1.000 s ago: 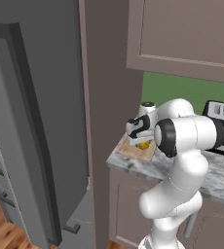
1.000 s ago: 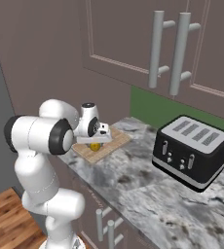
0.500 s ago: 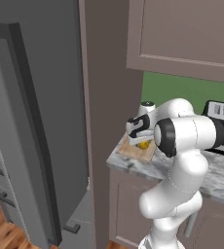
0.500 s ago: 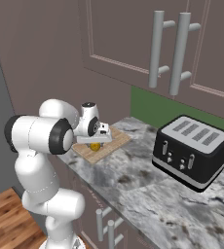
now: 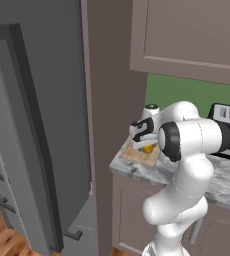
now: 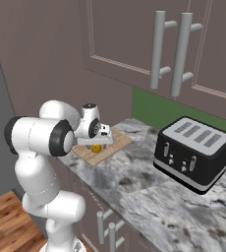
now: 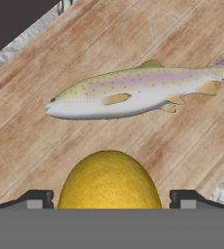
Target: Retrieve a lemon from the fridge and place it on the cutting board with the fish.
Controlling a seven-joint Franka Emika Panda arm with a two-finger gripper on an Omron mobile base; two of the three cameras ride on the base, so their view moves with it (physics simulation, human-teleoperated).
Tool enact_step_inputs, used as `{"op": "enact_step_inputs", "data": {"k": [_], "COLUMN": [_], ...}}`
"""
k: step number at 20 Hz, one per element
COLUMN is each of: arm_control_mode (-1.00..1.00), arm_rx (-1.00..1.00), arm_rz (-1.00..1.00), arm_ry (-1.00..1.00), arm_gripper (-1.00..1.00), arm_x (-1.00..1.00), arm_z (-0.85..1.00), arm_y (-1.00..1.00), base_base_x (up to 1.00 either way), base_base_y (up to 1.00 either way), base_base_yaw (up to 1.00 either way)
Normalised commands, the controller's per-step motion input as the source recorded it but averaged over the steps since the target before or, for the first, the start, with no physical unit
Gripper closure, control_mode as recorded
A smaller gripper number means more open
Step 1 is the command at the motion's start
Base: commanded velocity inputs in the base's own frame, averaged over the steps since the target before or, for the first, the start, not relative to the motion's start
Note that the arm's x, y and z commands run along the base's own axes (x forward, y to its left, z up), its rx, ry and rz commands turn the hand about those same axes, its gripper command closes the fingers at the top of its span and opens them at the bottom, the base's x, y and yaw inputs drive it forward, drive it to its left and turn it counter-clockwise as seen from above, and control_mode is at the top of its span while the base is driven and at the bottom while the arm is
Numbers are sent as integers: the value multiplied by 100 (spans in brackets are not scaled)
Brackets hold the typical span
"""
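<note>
The yellow lemon (image 7: 109,180) rests on the light wooden cutting board (image 7: 31,146), just in front of the pale, speckled fish (image 7: 133,92). My gripper (image 7: 111,200) hangs straight over the lemon. Its dark fingertips (image 7: 38,199) stand on either side of the fruit with a thin gap to each, so it is open. From the left base view the lemon (image 5: 147,148) peeks out under the gripper (image 5: 145,142) on the board (image 5: 138,157). The right base view shows the same lemon (image 6: 96,147), gripper (image 6: 99,141) and board (image 6: 117,141). The grey fridge (image 5: 32,125) stands at the left.
A black and silver toaster (image 6: 193,152) sits on the marbled counter (image 6: 134,182) to the right of the board. Brown wall cabinets with long handles (image 6: 169,54) hang above. A tall brown panel (image 5: 109,100) separates the fridge from the counter.
The jaws have widened and come off the lemon, which now lies on the board. The arm itself has hardly moved.
</note>
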Motion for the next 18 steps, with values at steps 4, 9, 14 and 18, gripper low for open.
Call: {"op": "enact_step_inputs", "data": {"k": [4, 9, 14, 18], "arm_control_mode": [-100, -100, -100, -100], "arm_rx": [0, 0, 0, 3], "arm_rz": [0, 0, 0, 0], "arm_ry": [0, 0, 0, 0], "arm_gripper": [-100, -100, -100, -100], "arm_x": [0, -6, -41, -86], "arm_z": [0, 40, 81, 58], "arm_y": [0, 0, 0, 0], "base_base_x": [0, 0, 0, 0], "base_base_y": [0, 0, 0, 0], "base_base_yaw": [0, 0, 0, 0]}}
